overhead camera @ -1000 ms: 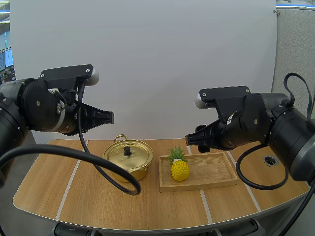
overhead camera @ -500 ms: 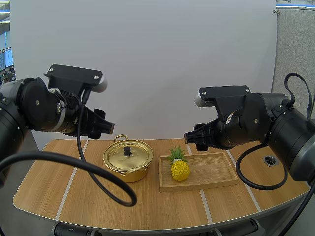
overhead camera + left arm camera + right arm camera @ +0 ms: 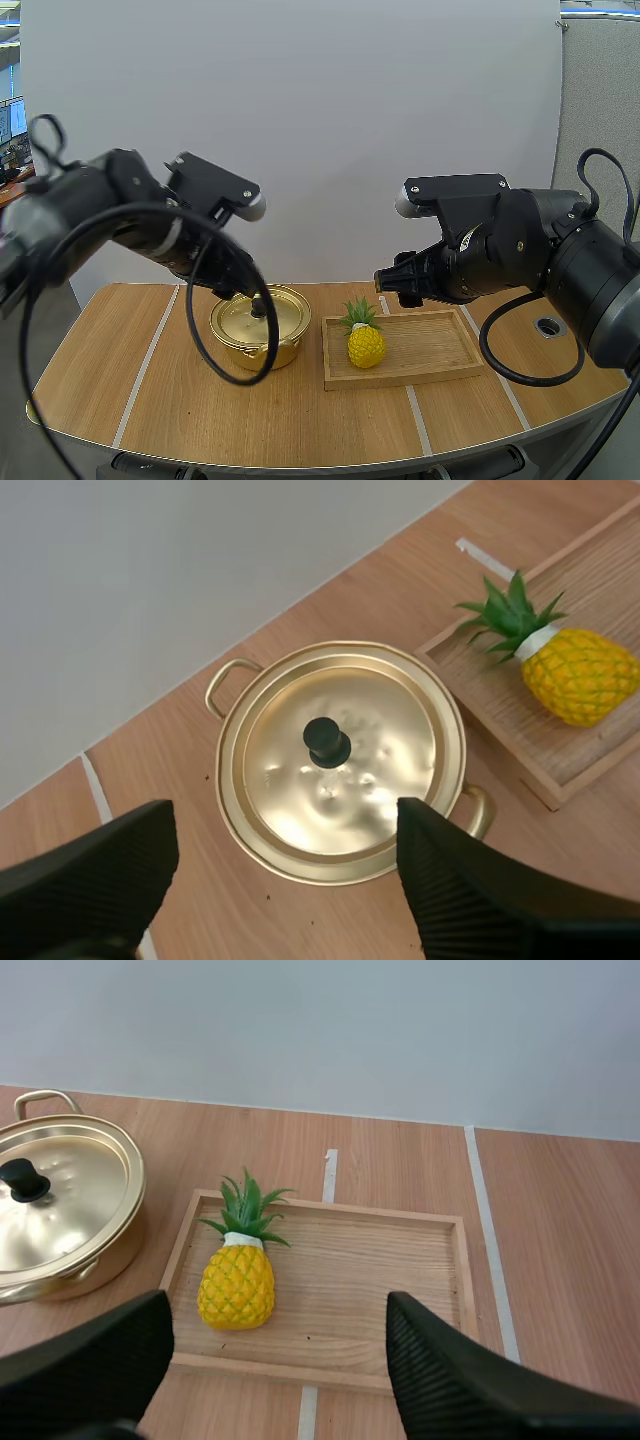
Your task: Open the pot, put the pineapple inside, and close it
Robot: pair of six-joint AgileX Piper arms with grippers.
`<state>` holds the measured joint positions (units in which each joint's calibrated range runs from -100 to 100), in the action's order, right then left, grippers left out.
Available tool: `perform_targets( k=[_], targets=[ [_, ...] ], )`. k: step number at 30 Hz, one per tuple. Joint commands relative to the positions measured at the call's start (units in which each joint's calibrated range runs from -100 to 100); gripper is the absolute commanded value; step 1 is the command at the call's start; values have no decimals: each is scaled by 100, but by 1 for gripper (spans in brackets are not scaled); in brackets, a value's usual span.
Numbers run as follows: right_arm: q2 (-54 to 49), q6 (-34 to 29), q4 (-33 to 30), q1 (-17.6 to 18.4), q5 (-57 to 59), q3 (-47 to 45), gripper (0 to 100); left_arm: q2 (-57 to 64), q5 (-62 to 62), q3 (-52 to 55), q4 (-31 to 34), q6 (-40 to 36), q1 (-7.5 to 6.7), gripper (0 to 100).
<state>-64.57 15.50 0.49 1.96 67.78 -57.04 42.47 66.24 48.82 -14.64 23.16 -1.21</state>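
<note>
Presently the pot (image 3: 110, 1245) is seen on the tabletop (image 3: 80, 385), still closed by its gold lid (image 3: 380, 730), whose black knob (image 3: 327, 742) stands upright at the middle. The left end effector (image 3: 285, 815) is held released above it, the two fingers spread wide so that the knob is framed between them without being touched. In the high view the pot's far rim is partly covered by that arm. Just beside the pot, toward the right arm, a wooden tray (image 3: 380, 1280) is laid flat. The pineapple (image 3: 238, 1278) is found lying on it at the end nearest the pot, its green crown pointed away from the arms' bases, and it is enclosed by the tray's low rim. The right end effector (image 3: 278, 1305) is likewise released, fingers apart, and is held above the tabletop with tray and fruit framed between them, neither being touched. Pale stripes (image 3: 138, 375) are run across the tabletop, and a round metal-ringed hole (image 3: 548, 325) is set beyond the tray's far end.
</note>
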Motion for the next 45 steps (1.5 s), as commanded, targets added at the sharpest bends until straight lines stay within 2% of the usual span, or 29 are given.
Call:
perform_targets(
  k=[1, 9, 17, 30, 45],
  targets=[
    [-22, 17, 35, -18, -117, 44, 100, -1274, -672, -241, -226, 490, -7, 100],
    [-22, 17, 50, -18, -117, 44, 100, -2655, 88, -1333, -503, 581, -7, 100],
    [-22, 17, 50, -18, -117, 44, 100, -3477, 272, -1866, -453, 572, -149, 100],
    [-22, 17, 50, -18, -117, 44, 100, -4304, 32, -1927, -444, 563, -149, 100],
    [-22, 17, 134, -18, -117, 44, 100, -4569, 37, -1927, -515, 603, -149, 100]
  ],
)
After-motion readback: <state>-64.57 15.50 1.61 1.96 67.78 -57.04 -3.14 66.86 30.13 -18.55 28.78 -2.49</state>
